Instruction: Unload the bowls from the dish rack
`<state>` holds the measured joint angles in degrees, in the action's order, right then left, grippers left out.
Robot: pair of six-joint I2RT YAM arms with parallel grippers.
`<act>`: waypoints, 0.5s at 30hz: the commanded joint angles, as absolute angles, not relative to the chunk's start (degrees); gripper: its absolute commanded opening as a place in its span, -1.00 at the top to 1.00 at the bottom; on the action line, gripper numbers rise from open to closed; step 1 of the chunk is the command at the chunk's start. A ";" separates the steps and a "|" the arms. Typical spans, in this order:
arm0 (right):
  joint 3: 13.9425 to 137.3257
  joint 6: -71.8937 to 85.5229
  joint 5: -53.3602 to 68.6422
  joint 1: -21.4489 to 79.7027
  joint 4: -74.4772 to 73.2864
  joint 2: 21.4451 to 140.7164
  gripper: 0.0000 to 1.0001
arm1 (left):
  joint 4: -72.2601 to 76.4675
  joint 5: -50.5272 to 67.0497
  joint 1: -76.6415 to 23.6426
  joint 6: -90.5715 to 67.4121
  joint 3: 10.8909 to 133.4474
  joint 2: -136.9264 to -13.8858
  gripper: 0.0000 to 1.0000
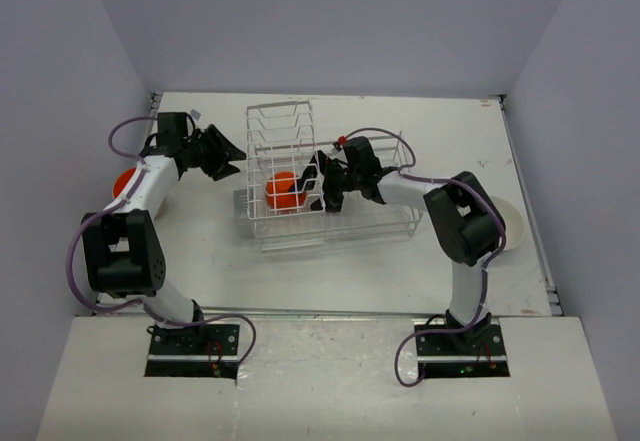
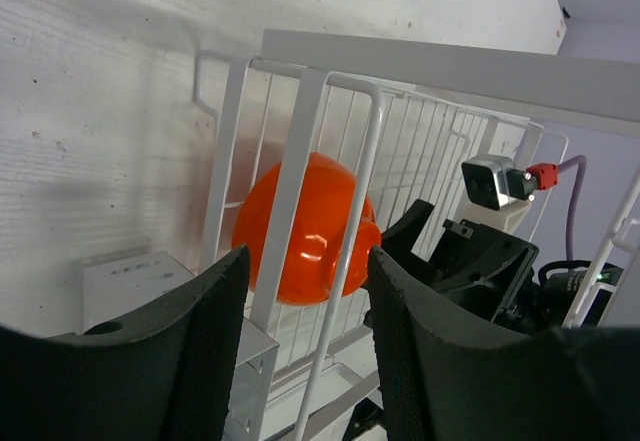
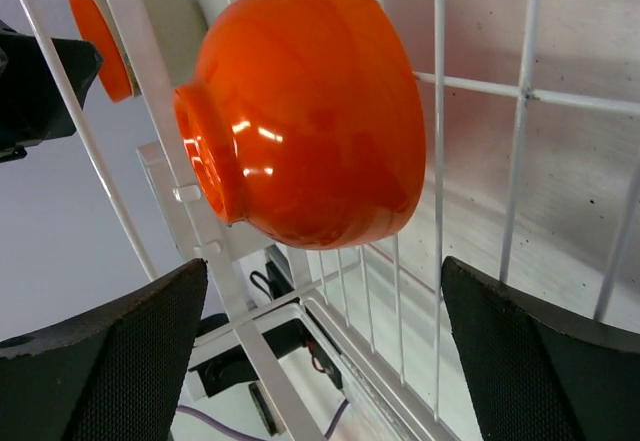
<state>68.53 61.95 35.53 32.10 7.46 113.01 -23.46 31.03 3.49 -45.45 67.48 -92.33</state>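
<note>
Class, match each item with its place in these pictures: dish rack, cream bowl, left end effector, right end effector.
Items:
1 dish rack
2 cream bowl
3 left end effector
4 right end effector

Places:
A in the rack's basket, open, facing the orange bowl
B near the right edge of the table
C mid-table
D outside the rack, on its left, open

Pairs: 1-C, 2-B, 3-D, 4-A

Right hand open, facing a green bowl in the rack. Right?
No. The bowl in the dish rack is orange, not green; the right wrist view shows it. The right hand is open and faces it.
</note>
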 commanded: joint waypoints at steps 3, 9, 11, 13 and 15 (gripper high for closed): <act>73.12 59.41 33.49 32.61 6.68 114.78 -0.98 | -21.97 33.13 3.87 -45.26 67.68 -89.83 -0.04; 73.30 57.57 29.01 32.87 2.65 111.63 -0.98 | -21.97 33.40 3.87 -45.00 67.59 -89.91 -0.04; 72.86 56.08 24.19 32.96 0.45 109.87 -0.98 | -21.45 33.83 3.87 -45.44 67.50 -90.00 -0.04; 70.68 56.51 22.15 32.87 0.18 106.80 -0.98 | -21.09 34.01 3.78 -45.70 67.50 -90.26 -0.05; 70.22 56.60 22.50 32.70 0.35 106.08 -0.98 | -21.01 34.01 3.78 -45.70 67.59 -90.26 -0.04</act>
<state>70.67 58.46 26.89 32.99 2.28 110.76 -23.31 31.81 3.49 -45.45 67.48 -92.25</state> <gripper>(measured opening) 0.987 0.523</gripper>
